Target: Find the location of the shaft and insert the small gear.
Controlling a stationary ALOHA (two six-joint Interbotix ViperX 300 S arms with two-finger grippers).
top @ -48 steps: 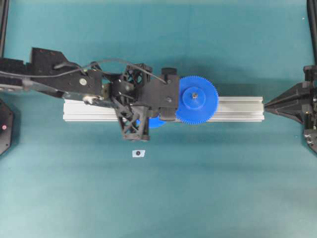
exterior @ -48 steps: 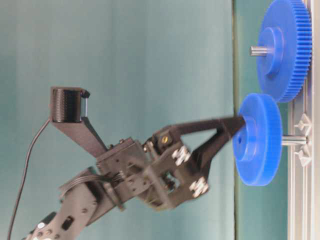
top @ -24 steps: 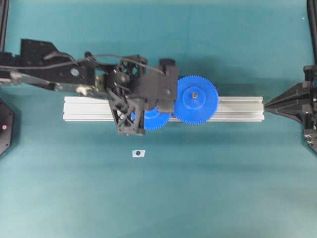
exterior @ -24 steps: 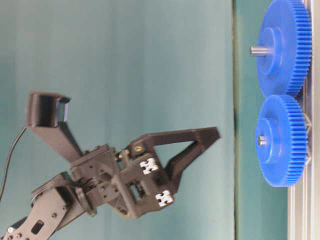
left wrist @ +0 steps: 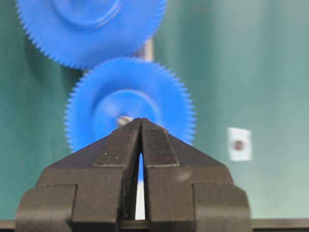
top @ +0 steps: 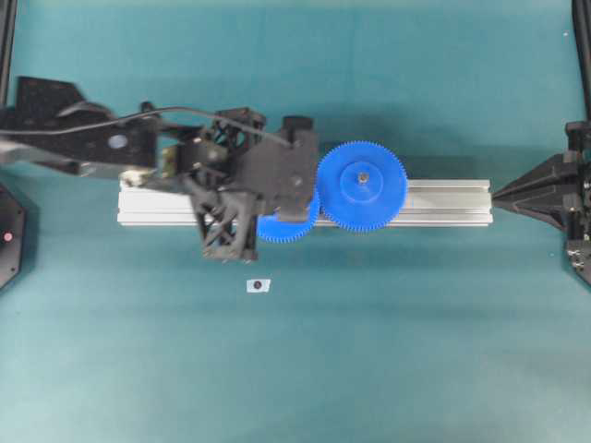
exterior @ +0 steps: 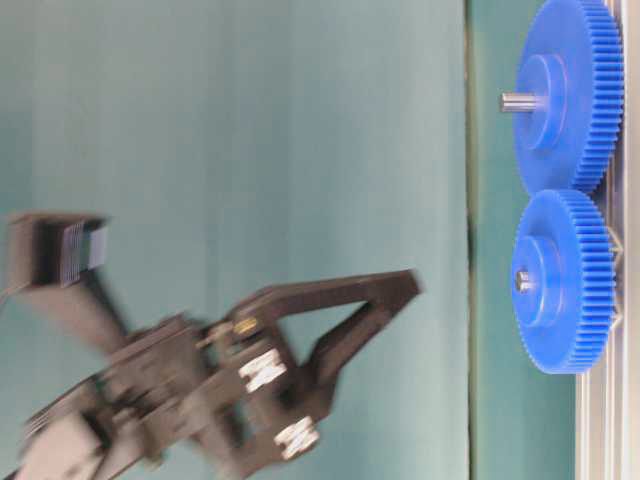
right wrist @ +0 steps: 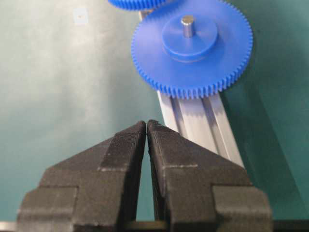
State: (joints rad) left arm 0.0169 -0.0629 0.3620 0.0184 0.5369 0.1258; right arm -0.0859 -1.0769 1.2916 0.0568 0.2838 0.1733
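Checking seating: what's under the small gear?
The small gear sits on the aluminium rail, the shaft tip showing in its hub. The shaft base and rail slot beneath are covered.

a robotics lab: teal mat (top: 388,351), aluminium rail (top: 443,203).

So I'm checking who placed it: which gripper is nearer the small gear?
Left. The left gripper hangs above the small gear, shut and empty; the right gripper sits at the rail's far end, beyond the large gear.
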